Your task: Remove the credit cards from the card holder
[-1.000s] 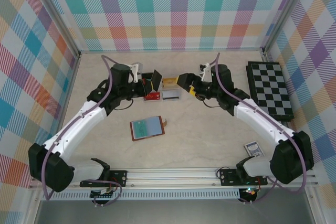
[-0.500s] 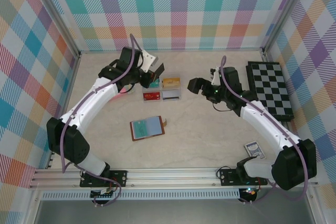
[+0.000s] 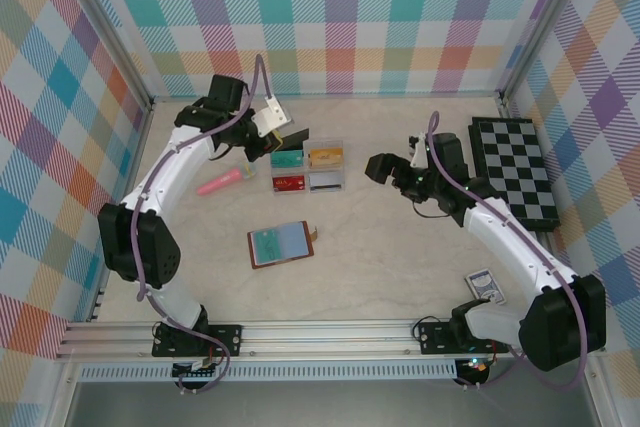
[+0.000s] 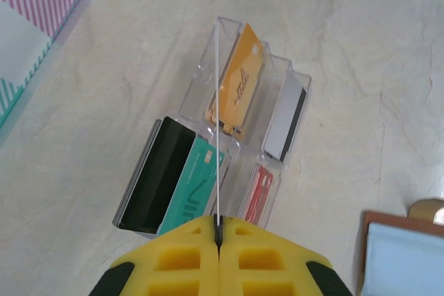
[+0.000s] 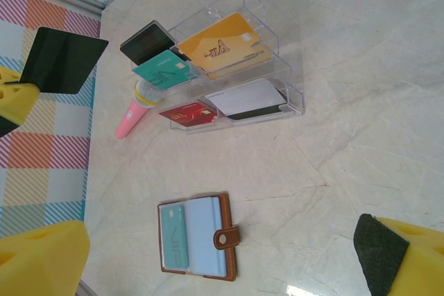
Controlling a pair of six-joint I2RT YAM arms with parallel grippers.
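Noted left gripper [image 4: 219, 225] clamped on black card [image 5: 64, 60] beside clear box [image 3: 308, 168]. Noted right gripper [image 3: 373, 168] gaping wide (right of box). Found card holder [image 5: 208, 240] open, teal card [image 5: 173, 236] pocketed.

Smooth stone-look table [image 5: 361, 136], pale, with a soft sheen and one bright glint. Clear hard plastic box [image 5: 295, 98], glossy. Slick coloured plastic cards [image 5: 222, 45] in it, lightly shiny. Flat black held card [image 5: 61, 60], matt on this face. Brown leather-look holder [image 5: 223, 239], satin, with blue-grey see-through film pages. Matt yellow moulded plastic fingers [image 4: 180, 261]; dark, finely rough pad [image 5: 378, 247]. Pink stick [image 5: 128, 121], probably plastic, too small to be sure. Matt checked walls [image 3: 330, 17], cloth or print. Brushed metal rail [image 3: 330, 332].
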